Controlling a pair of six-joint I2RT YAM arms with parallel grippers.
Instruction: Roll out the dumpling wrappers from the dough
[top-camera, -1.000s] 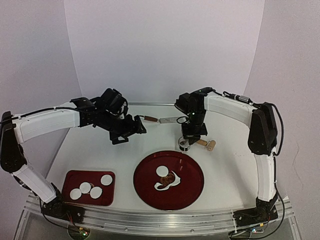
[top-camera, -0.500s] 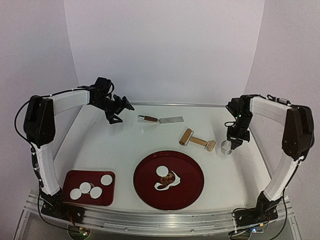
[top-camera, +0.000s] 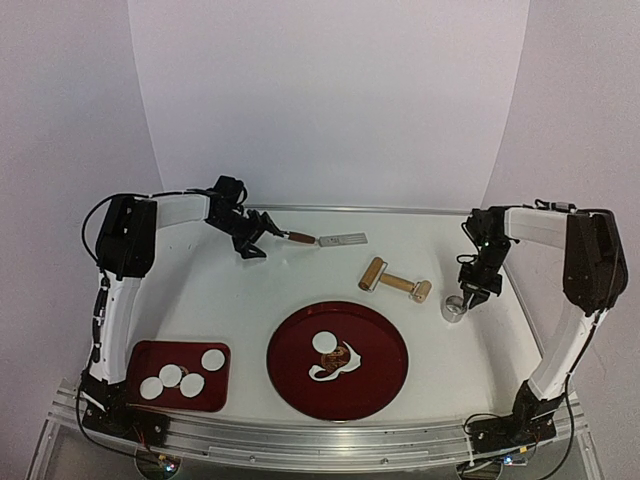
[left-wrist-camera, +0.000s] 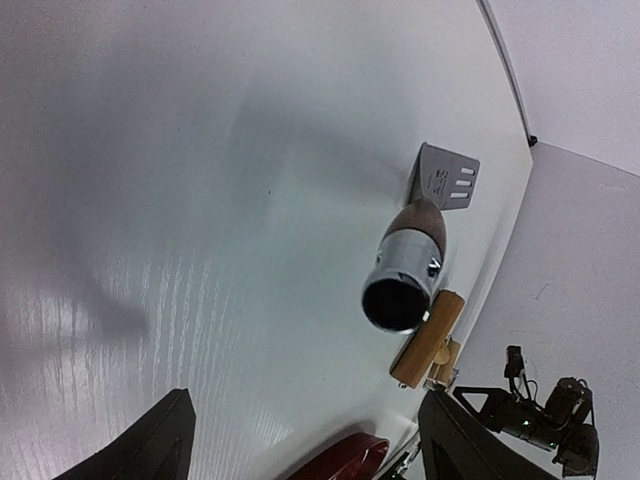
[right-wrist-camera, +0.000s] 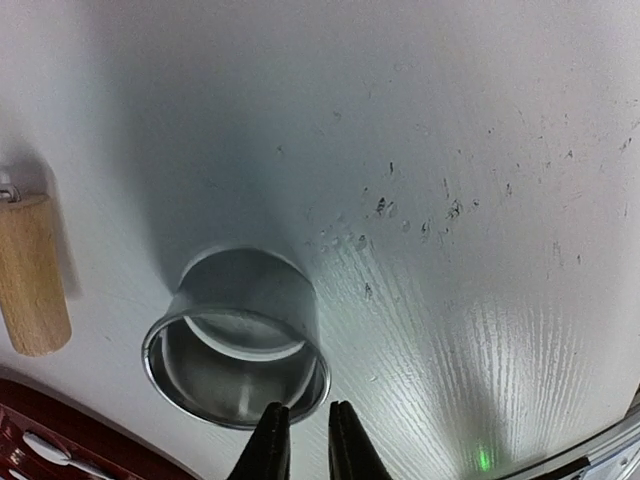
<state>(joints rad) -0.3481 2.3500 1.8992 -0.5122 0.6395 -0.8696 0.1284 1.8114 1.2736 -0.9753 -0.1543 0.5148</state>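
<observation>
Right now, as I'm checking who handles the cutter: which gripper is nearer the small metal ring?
Right. The right gripper is at the metal ring's rim; the left gripper is far across the table, by the spatula handle.

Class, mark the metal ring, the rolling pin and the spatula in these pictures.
metal ring (right-wrist-camera: 245, 278): right wrist view, on its outer wall.
rolling pin (top-camera: 396, 282): top view, middle of its handle.
spatula (top-camera: 340, 240): top view, on its blade.
</observation>
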